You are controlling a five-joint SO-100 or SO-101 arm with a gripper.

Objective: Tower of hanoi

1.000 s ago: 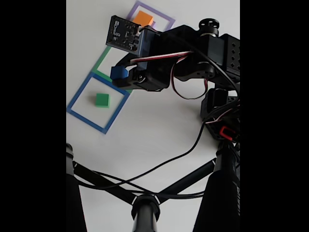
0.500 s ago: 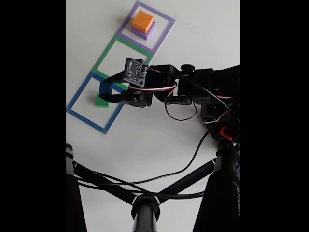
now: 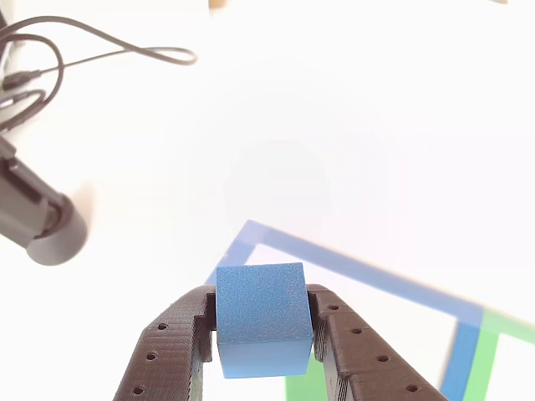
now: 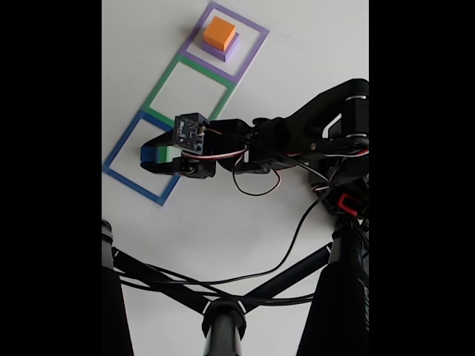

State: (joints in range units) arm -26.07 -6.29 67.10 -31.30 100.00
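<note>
My gripper [image 3: 263, 305] is shut on the small blue cube [image 3: 263, 322], one black finger on each side. A patch of the green cube [image 3: 303, 389] shows just under it; whether they touch I cannot tell. In the fixed view the gripper [image 4: 152, 159] holds the blue cube [image 4: 151, 153] low inside the blue square outline [image 4: 122, 148], with a green sliver [image 4: 173, 153] beside it. The orange cube [image 4: 220, 33] sits on the pale-purple slab [image 4: 223, 51] inside the purple outline [image 4: 254, 31].
The green outline [image 4: 167, 85] between the other two squares holds nothing. Black stand legs [image 4: 223, 319] and cables cross the near part of the table. A black tube [image 3: 42, 225] and a looping cable [image 3: 100, 50] lie at the left of the other view.
The arm has swung down and to the left with the blue cube, from beside the green outline into the blue square, and now covers the green cube there.
</note>
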